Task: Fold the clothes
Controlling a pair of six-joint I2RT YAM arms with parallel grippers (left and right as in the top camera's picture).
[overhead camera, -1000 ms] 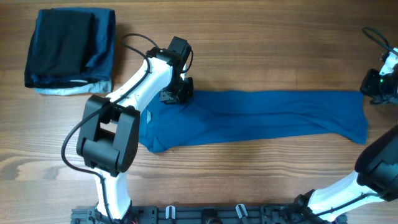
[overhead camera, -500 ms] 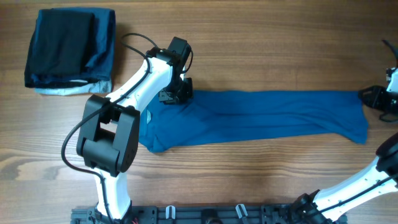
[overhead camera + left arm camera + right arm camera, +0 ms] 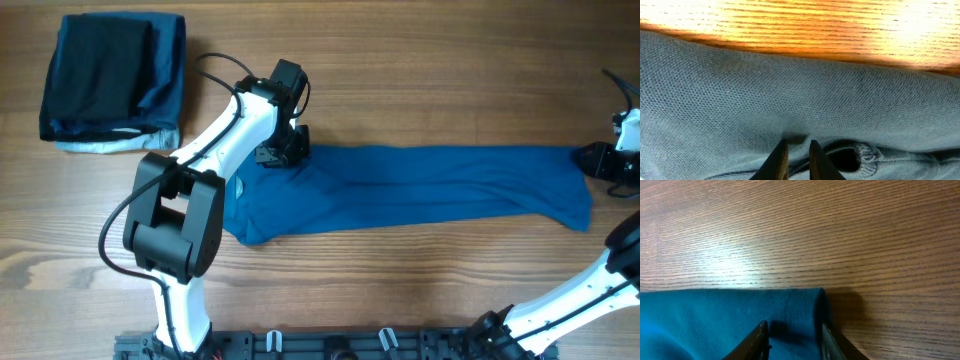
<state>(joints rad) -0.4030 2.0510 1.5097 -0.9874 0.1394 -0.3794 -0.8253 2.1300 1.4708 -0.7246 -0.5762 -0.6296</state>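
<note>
Across the table: polo shirt, one long flat band. Left gripper: nearly closed, just above its upper left part, holding nothing. Right gripper: parted, straddling the right corner, holding nothing. Risk: a shallow closure catches one layer and the fold skews.

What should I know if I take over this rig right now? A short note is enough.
Left gripper: shut, hovering over the polo shirt near the left end, not gripping.
Right gripper: open, fingers either side of the shirt's far right corner, not gripping.
Shirt: a long narrow band across the table.
Done: seemingly folded lengthwise.
Left: probably close the right gripper, then fold end to end.
</note>
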